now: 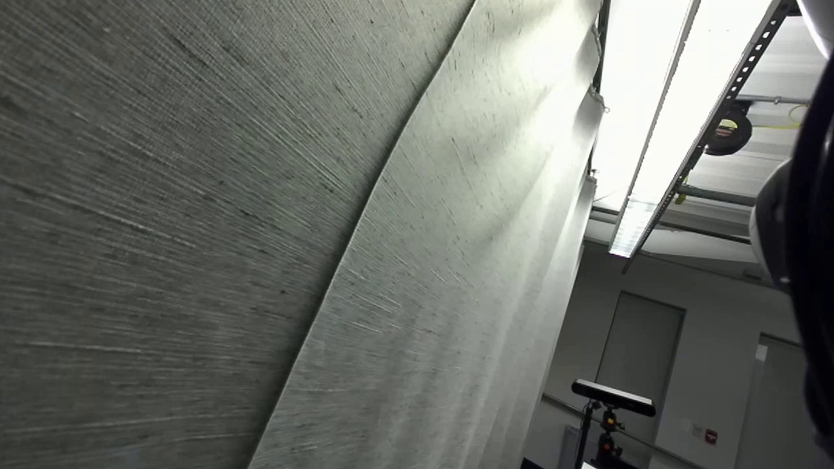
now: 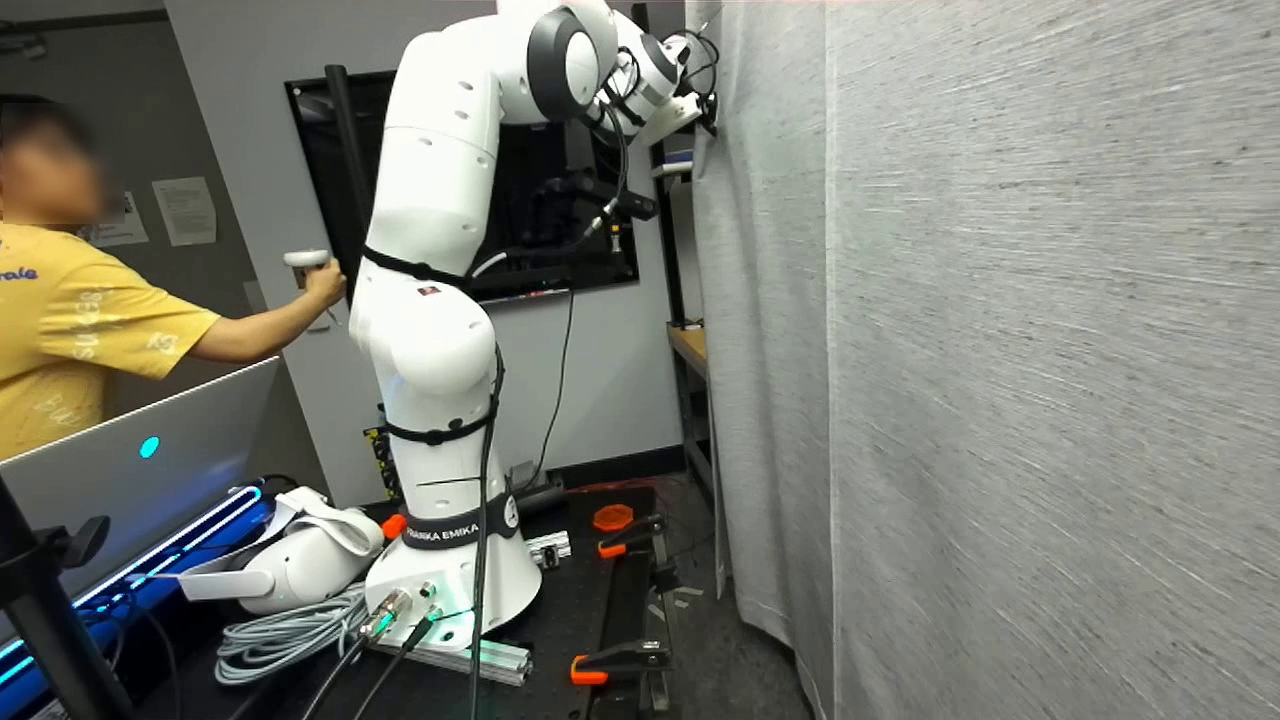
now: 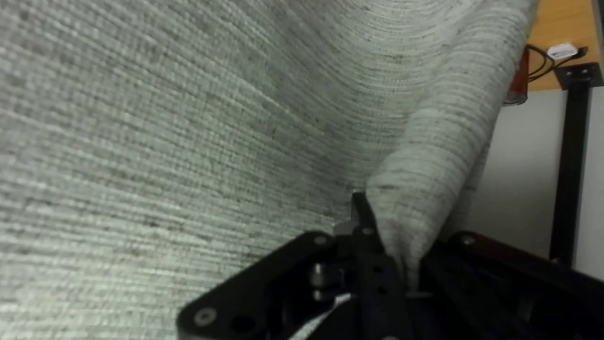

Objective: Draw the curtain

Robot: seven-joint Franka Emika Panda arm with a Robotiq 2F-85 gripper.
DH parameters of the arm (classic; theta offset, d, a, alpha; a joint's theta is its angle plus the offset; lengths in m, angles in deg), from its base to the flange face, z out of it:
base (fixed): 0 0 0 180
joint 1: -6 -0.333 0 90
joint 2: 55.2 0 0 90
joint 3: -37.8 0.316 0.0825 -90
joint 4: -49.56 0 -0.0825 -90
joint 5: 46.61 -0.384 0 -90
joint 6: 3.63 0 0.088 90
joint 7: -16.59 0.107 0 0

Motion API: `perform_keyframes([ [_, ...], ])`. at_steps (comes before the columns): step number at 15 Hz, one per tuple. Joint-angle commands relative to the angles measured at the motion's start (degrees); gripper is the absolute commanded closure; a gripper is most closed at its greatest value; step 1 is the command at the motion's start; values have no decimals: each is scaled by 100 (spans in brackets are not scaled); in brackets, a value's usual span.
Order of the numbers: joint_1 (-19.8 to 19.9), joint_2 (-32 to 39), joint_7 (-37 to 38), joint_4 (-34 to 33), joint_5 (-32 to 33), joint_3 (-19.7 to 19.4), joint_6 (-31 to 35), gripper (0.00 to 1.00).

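Observation:
The curtain [image 1: 449, 247] is a large pale grey-white sheet with streaked weave. It fills most of an exterior view and hangs along the right side in an exterior view [image 2: 1000, 360]. In the wrist view the curtain [image 3: 188, 132] covers the left and middle, its folded edge running down into the jaws. My gripper [image 3: 401, 236] is shut on this bunched edge; the fabric narrows between the fingers, and the right fingertip is hidden behind it. In an exterior view my gripper [image 2: 706, 112] is high up, at the curtain's far edge, partly hidden.
A shelf with a wooden top [image 2: 688, 345] stands behind the curtain's edge; its black post [image 3: 568, 170] shows in the wrist view. A person in yellow [image 2: 110, 310] stands behind a laptop [image 2: 150, 430]. A headset [image 2: 320, 550] lies beside the arm's base. A camera stand [image 1: 609, 404] is beyond the curtain.

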Motion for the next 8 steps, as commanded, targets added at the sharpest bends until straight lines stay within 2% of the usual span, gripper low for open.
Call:
perform_keyframes([
  [1, -593, 765, -852, -355, -761, -376, -67, 100],
  [5, -829, 942, -1530, -719, -1328, -746, -203, 100],
  [6, -489, 323, -1057, -556, -875, -651, 3, 100],
  [8, -465, 307, -1097, -644, -884, -696, 46, 98],
])
